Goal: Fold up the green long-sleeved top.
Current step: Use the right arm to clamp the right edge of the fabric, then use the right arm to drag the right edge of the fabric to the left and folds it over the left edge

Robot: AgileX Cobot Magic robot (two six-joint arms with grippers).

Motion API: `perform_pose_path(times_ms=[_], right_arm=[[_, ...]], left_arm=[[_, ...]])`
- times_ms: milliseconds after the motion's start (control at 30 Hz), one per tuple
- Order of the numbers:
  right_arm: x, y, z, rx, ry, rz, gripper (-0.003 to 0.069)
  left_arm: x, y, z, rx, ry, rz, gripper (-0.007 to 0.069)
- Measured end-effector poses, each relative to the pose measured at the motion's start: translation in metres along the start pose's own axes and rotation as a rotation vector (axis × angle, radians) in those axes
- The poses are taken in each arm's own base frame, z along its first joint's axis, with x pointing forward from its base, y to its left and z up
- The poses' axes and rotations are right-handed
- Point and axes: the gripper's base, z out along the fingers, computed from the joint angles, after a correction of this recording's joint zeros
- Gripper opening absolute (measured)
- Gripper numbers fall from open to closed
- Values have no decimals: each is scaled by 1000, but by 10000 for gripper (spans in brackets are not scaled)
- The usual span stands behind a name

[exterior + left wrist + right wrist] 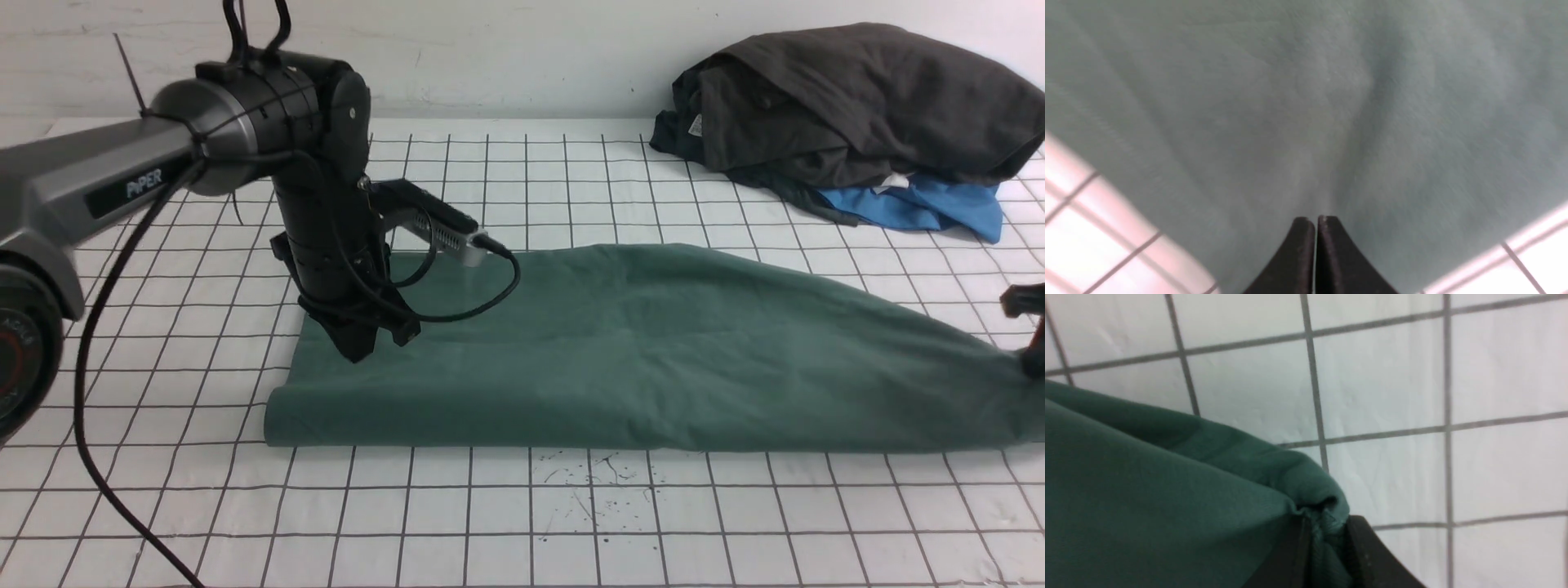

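Front view: the green long-sleeved top [653, 351] lies as a long folded band across the gridded table [490, 523], running from left of centre to the right edge. The left gripper [359, 347] points down onto the band's left end. In the left wrist view its jaws are pressed together, tips against the green cloth [1306, 102], which creases toward them; no cloth is pinched. The right gripper [1030, 343] shows only partly at the right edge, at the band's narrow end. In the right wrist view its fingers [1367, 555] are clamped on a bunched edge of the top [1147, 498]. A dark grey garment [857, 98] lies heaped over a blue garment [931, 204] at the far right, well apart.
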Motion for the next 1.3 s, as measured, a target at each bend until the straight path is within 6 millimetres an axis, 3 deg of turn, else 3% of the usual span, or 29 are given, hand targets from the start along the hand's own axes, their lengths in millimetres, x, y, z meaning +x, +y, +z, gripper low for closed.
perform_pose_path(times_ms=[67,100,133,267,367,433,533,567,600,733,767,867,900,967,1067,1300], right_arm=[[-7,2,-34,31,-49,2,77],[-8,2,-37,35,-59,1,77],[-12,6,-63,52,-97,-5,77],[-24,35,-118,57,-221,-78,77],[-35,86,-149,25,-327,-197,77],[-37,140,-166,-26,-391,-314,77],[-28,220,-177,-146,-432,-462,77],[-27,225,-177,-160,-432,-469,77],[-20,261,-173,-219,-422,-534,77],[6,349,-148,-330,-357,-704,77],[9,356,-148,-338,-356,-719,77],[30,413,-119,-382,-303,-826,77],[31,416,-117,-384,-296,-831,77],[44,445,-100,-411,-270,-876,77],[52,470,-77,-442,-255,-868,77],[56,490,-23,-488,-179,-796,87]], left_arm=[[5,3,-19,-18,-42,-12,-8],[5,4,-22,-20,-46,-13,-8],[11,9,-38,-36,-82,-30,-8],[26,17,-75,-76,-158,-62,-8],[41,21,-107,-113,-224,-85,-8],[50,20,-128,-138,-269,-93,-8],[64,13,-156,-171,-333,-94,-8],[66,12,-160,-175,-342,-94,-8],[71,9,-170,-186,-365,-92,-8],[91,-3,-203,-218,-443,-88,-8],[92,-4,-204,-219,-446,-88,-8],[108,-13,-225,-242,-495,-85,-8],[108,-14,-226,-243,-498,-85,-8],[116,-18,-236,-254,-525,-86,-8],[124,-23,-246,-262,-555,-100,-8],[135,-30,-256,-264,-588,-128,-8]])
